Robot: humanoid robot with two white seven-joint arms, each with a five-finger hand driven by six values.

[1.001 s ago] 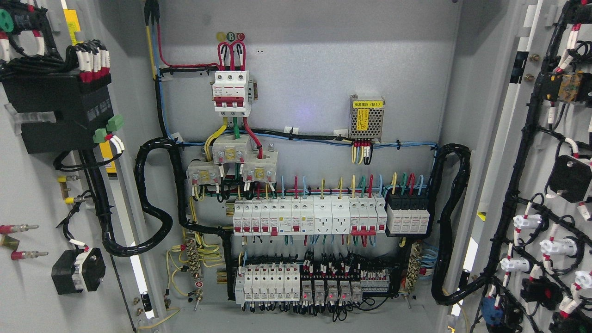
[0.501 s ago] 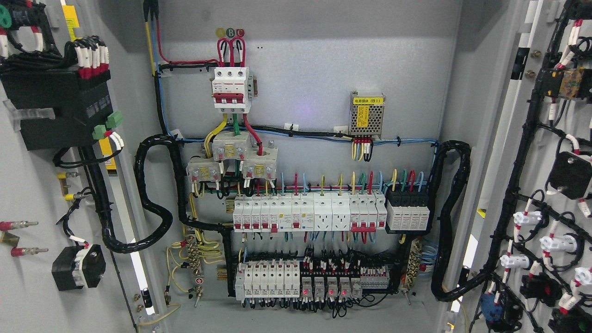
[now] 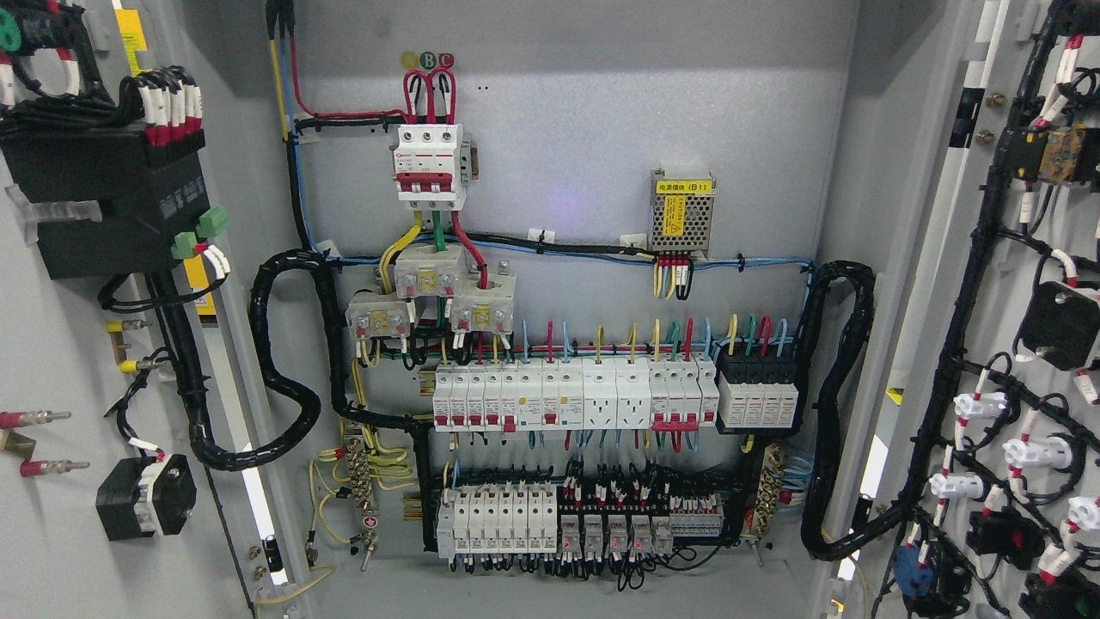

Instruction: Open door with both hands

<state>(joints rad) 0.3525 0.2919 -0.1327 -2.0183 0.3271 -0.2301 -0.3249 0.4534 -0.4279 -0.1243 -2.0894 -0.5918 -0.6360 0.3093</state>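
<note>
Left door (image 3: 51,344): we see it swung wide at the left edge, its inner face turned to us, carrying a black module (image 3: 107,215) and loose leads.
Right door (image 3: 1031,344): also wide open at the right edge, its inner face covered with a black harness (image 3: 962,344) and white connectors.
Hands: neither of our hands shows in the head view, so we cannot tell whether they are spread, curled or holding anything.
Task state: we judge the opening finished, with both leaves clear of the cabinet interior (image 3: 559,172).
Risk, wiring: reaching in unseen, we could snag the harness or the looped conduit (image 3: 275,361) near the left hinge.
Risk, live parts: the breaker rows (image 3: 567,400) sit exposed at centre; a stray finger could trip one.
Risk, doors: a released leaf may drift back.
</note>
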